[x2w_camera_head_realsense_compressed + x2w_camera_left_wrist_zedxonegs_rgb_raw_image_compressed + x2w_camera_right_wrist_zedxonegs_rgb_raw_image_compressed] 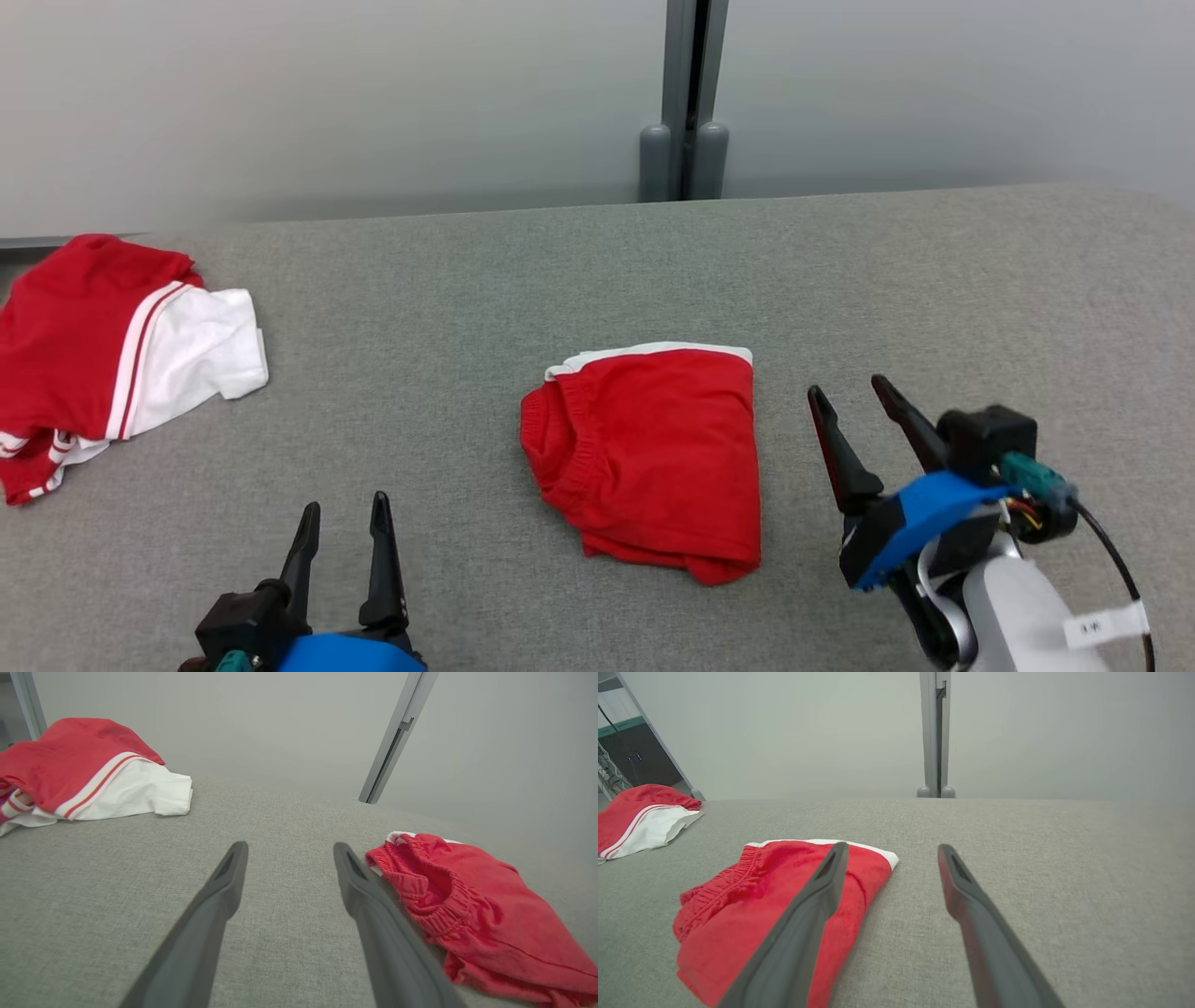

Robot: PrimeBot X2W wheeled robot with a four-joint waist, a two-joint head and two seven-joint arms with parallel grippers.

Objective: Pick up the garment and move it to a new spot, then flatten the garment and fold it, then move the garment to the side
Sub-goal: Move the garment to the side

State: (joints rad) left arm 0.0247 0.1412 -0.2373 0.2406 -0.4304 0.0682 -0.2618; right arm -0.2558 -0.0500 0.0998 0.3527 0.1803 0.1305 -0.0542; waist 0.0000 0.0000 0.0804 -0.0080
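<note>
Grey woven-fabric tabletop (597, 271), extending ahead of and to both sides of the right gripper (846, 386). Pale grey wall panels (327, 103) rise beyond the tabletop's far edge. A grey vertical post (684, 93) with two rounded feet joins the panels, ahead and left of the gripper. Dark shelving with cables (630, 751), glimpsed far to its left. Light soft and even.

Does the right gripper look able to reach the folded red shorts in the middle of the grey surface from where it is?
Probably yes. The right gripper is open and empty just beside the red shorts, with bare grey surface between them, and nothing lies on the shorts.
</note>
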